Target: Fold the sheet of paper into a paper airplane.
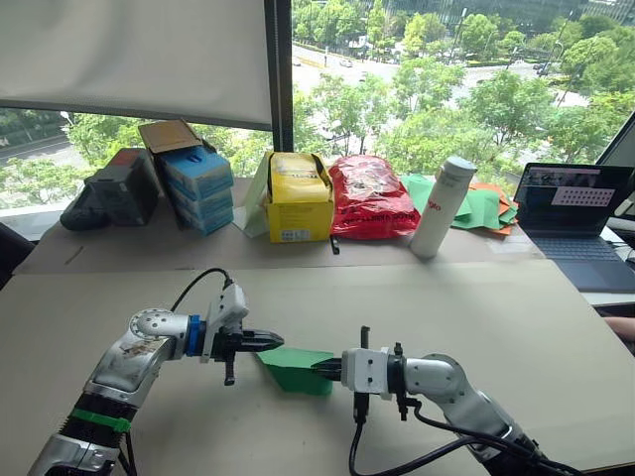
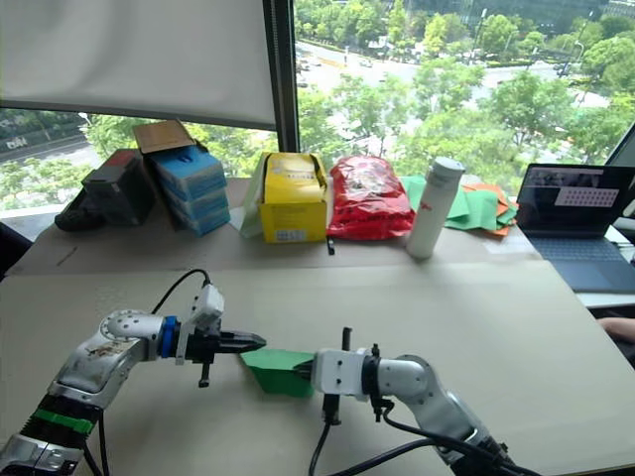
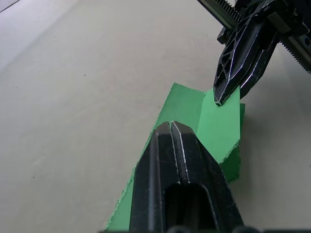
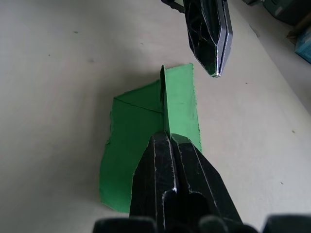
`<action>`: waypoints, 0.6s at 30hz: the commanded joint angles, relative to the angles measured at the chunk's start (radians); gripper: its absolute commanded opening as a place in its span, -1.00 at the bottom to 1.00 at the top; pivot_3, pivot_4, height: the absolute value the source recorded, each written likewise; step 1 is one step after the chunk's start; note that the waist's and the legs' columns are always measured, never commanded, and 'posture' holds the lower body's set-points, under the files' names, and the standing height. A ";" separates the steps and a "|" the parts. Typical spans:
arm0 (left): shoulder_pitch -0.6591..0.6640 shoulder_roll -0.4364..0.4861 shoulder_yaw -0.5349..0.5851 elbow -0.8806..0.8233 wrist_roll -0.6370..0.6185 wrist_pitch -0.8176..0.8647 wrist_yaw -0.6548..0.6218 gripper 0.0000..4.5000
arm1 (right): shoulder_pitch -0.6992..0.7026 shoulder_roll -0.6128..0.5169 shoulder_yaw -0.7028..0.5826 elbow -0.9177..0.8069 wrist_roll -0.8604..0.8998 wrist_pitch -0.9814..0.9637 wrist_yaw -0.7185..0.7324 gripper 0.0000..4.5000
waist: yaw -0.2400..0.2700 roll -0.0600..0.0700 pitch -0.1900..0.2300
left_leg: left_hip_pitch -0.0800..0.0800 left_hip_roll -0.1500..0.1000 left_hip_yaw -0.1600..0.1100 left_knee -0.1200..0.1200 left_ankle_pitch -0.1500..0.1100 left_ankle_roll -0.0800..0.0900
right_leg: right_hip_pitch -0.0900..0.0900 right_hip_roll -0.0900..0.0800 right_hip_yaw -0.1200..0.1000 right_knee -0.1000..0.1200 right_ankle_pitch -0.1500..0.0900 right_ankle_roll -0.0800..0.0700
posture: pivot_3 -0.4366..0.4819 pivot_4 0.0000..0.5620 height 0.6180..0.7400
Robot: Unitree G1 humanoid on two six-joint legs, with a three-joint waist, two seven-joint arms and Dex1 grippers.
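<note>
The sheet of paper (image 1: 293, 369), bright green and folded into a short wedge with a raised crease, lies on the beige table (image 1: 476, 307) between my two grippers. My right gripper (image 1: 322, 368) comes in from the right and is shut on the paper's raised fold (image 4: 177, 97). My left gripper (image 1: 276, 341) points in from the left with its fingers pressed together. Its tip hovers just over the paper's far corner, holding nothing. In the left wrist view the left fingertips (image 3: 182, 133) sit above the green surface (image 3: 218, 126).
Along the back ledge stand a dark box (image 1: 124, 186), blue boxes (image 1: 198, 183), a yellow box (image 1: 298, 198), a red bag (image 1: 369, 196), a white bottle (image 1: 442, 206) and a pile of green and orange papers (image 1: 486, 208). A laptop (image 1: 573, 213) sits at right.
</note>
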State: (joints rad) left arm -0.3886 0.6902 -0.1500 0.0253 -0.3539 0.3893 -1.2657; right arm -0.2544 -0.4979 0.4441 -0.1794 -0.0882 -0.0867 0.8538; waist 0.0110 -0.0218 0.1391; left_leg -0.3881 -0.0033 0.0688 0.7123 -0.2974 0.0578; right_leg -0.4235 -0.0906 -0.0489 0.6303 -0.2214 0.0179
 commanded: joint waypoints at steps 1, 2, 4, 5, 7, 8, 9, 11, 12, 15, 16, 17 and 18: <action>-0.025 0.005 -0.030 0.014 0.018 -0.047 -0.054 -0.99 | -0.005 -0.012 -0.006 -0.020 0.014 -0.054 0.025 -1.00 | -0.001 0.000 0.000 | 0.000 0.000 0.000 0.000 0.000 0.000 | 0.000 0.000 0.000 0.000 0.000 0.000 | -0.05 -0.47 1.00; -0.027 0.009 -0.035 0.018 0.021 -0.053 -0.065 -0.99 | -0.003 -0.017 -0.006 -0.024 0.012 -0.061 0.032 -1.00 | -0.003 0.000 0.000 | 0.000 0.000 0.000 0.000 0.000 0.000 | 0.000 0.000 0.000 0.000 0.000 0.000 | -0.05 -0.47 1.00; -0.026 0.018 -0.039 0.017 0.023 -0.057 -0.085 -0.99 | -0.001 -0.024 -0.007 -0.026 0.007 -0.065 0.039 -1.00 | -0.005 0.000 0.000 | 0.000 0.000 0.001 0.000 0.000 0.000 | -0.001 0.001 0.001 0.000 0.000 0.000 | -0.05 -0.47 1.00; -0.025 0.023 -0.042 0.015 0.026 -0.059 -0.091 -0.99 | 0.000 -0.027 -0.007 -0.026 0.006 -0.068 0.041 -1.00 | -0.005 0.000 0.000 | 0.000 0.001 0.001 0.000 0.000 0.000 | -0.001 0.001 0.001 0.000 0.000 0.000 | -0.05 -0.47 1.00; -0.024 0.031 -0.054 0.028 0.053 -0.086 -0.092 -0.99 | 0.004 -0.031 -0.008 -0.024 0.008 -0.076 0.044 -1.00 | -0.005 0.000 0.000 | 0.000 0.001 0.000 0.000 0.000 0.000 | -0.001 0.001 0.001 0.000 0.000 0.000 | -0.05 -0.47 1.00; -0.025 0.030 -0.059 0.039 0.072 -0.106 -0.087 -0.99 | 0.005 -0.032 -0.007 -0.021 0.005 -0.084 0.045 -1.00 | -0.004 0.000 0.000 | 0.000 0.001 0.000 0.000 -0.001 0.001 | 0.000 0.000 0.001 0.000 0.000 0.000 | -0.05 -0.47 1.00; -0.025 0.028 -0.061 0.046 0.082 -0.118 -0.082 -0.99 | 0.005 -0.034 -0.005 -0.019 0.002 -0.091 0.046 -1.00 | -0.004 0.000 0.000 | 0.000 0.001 0.000 0.000 -0.002 0.003 | 0.000 0.000 0.001 0.000 0.000 0.000 | -0.05 -0.47 1.00; -0.025 0.027 -0.064 0.046 0.090 -0.127 -0.083 -0.99 | 0.007 -0.036 -0.004 -0.020 0.004 -0.099 0.052 -1.00 | -0.003 0.000 0.000 | 0.000 0.001 0.000 0.000 -0.003 0.005 | 0.000 0.000 0.001 0.000 0.000 0.000 | -0.05 -0.47 1.00; -0.026 0.026 -0.066 0.044 0.092 -0.128 -0.084 -0.99 | 0.007 -0.038 -0.004 -0.019 0.008 -0.103 0.056 -1.00 | -0.001 0.000 0.000 | 0.000 0.001 0.001 0.000 -0.003 0.005 | 0.000 0.000 0.001 0.000 0.000 0.000 | -0.05 -0.47 1.00; -0.027 0.023 -0.080 0.050 0.127 -0.164 -0.073 -0.99 | 0.007 -0.046 -0.003 -0.005 0.006 -0.116 0.068 -1.00 | 0.000 0.000 0.000 | 0.000 0.000 0.001 0.000 -0.003 0.005 | 0.000 0.000 0.001 0.000 0.000 0.000 | -0.05 -0.47 1.00; -0.027 0.019 -0.083 0.058 0.137 -0.175 -0.069 -0.99 | 0.007 -0.048 -0.003 0.001 0.005 -0.121 0.070 -1.00 | 0.000 0.000 0.000 | 0.000 0.000 0.001 0.001 -0.003 0.005 | 0.000 0.000 0.001 0.000 0.000 0.000 | -0.05 -0.47 1.00; -0.026 0.018 -0.090 0.068 0.152 -0.191 -0.068 -0.99 | 0.006 -0.048 -0.003 0.009 0.003 -0.126 0.072 -1.00 | 0.000 0.000 0.000 | 0.000 0.000 0.001 0.000 -0.003 0.005 | 0.000 0.000 0.001 0.000 0.000 0.000 | -0.05 -0.47 1.00; -0.021 0.016 -0.099 0.081 0.172 -0.212 -0.063 -0.99 | 0.005 -0.048 -0.003 0.015 0.004 -0.123 0.073 -1.00 | 0.000 0.000 0.000 | 0.000 0.000 0.001 0.000 -0.003 0.005 | 0.000 0.000 0.001 0.000 0.000 0.000 | -0.05 -0.47 1.00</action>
State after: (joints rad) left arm -0.4003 0.7096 -0.2380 0.1001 -0.2089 0.2178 -1.3386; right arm -0.2505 -0.5420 0.4505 -0.1587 -0.0949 -0.1836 0.9194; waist 0.0106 -0.0218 0.1391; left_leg -0.3879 -0.0029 0.0694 0.7128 -0.3003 0.0628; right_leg -0.4237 -0.0907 -0.0479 0.6304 -0.2214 0.0181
